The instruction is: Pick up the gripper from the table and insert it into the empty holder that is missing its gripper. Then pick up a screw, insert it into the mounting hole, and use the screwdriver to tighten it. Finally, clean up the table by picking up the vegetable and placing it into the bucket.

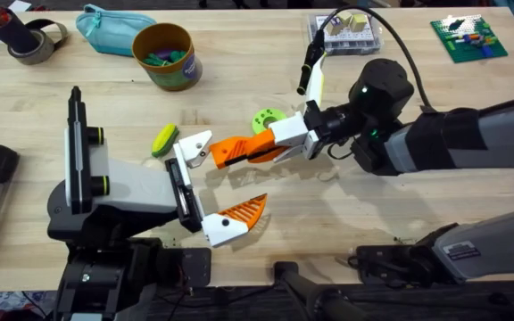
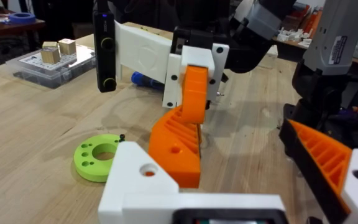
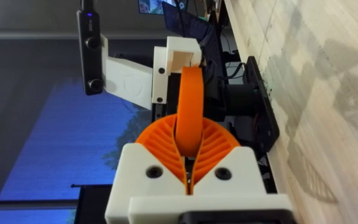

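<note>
Right gripper [image 1: 259,150], fingers closed flat on the orange gripper [image 1: 230,152], holds its butt end against the empty white holder [image 1: 194,146] near table centre. Left gripper [image 1: 211,189] is open wide and holds nothing. The yellow bucket [image 1: 165,55] stands at the far side, beside a teal pouch [image 1: 107,29]. A green ring [image 1: 267,119] lies just behind the fingers.

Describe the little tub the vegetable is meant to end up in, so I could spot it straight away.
Look along the far edge of the wooden table, left of the middle. There, just right of a teal fabric pouch, stands the bucket: a small round mustard-yellow tub with a grey-teal band around its side. Unlike the flat, soft pouch, it is an upright open container with small colourful items already inside.
</note>
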You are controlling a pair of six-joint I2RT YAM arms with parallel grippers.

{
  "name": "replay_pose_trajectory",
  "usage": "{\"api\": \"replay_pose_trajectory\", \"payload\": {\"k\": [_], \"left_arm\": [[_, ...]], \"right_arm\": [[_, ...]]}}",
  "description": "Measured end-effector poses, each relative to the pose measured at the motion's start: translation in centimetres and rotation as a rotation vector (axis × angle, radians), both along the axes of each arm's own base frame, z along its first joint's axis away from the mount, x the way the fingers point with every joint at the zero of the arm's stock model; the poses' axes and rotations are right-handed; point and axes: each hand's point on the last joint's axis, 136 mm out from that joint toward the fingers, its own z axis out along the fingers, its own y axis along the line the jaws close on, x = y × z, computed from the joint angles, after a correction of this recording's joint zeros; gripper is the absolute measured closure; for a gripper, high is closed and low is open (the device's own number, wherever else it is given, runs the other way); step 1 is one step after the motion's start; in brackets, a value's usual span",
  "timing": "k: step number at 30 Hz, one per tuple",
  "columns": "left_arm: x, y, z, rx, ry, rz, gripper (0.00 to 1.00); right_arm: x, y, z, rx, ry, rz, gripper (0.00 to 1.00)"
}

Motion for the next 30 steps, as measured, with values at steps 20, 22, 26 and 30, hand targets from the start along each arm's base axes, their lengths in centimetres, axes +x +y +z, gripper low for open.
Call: {"api": "replay_pose_trajectory", "payload": {"k": [20, 22, 26, 30], "left_arm": [[0.07, 0.04, -0.30, 0.001, 0.025, 0.006, 0.017], [0.07, 0.04, -0.30, 0.001, 0.025, 0.006, 0.017], [0.07, 0.04, -0.30, 0.001, 0.025, 0.006, 0.017], [0.07, 0.04, -0.30, 0.001, 0.025, 0.006, 0.017]], "right_arm": [[-0.93, -0.29, 0.66, 0.032, -0.062, 0.057, 0.987], [-0.92, -0.29, 0.66, 0.032, -0.062, 0.057, 0.989], [-0.84, -0.26, 0.66, 0.031, -0.062, 0.052, 0.988], [-0.64, -0.19, 0.66, 0.031, -0.062, 0.040, 0.987]]}}
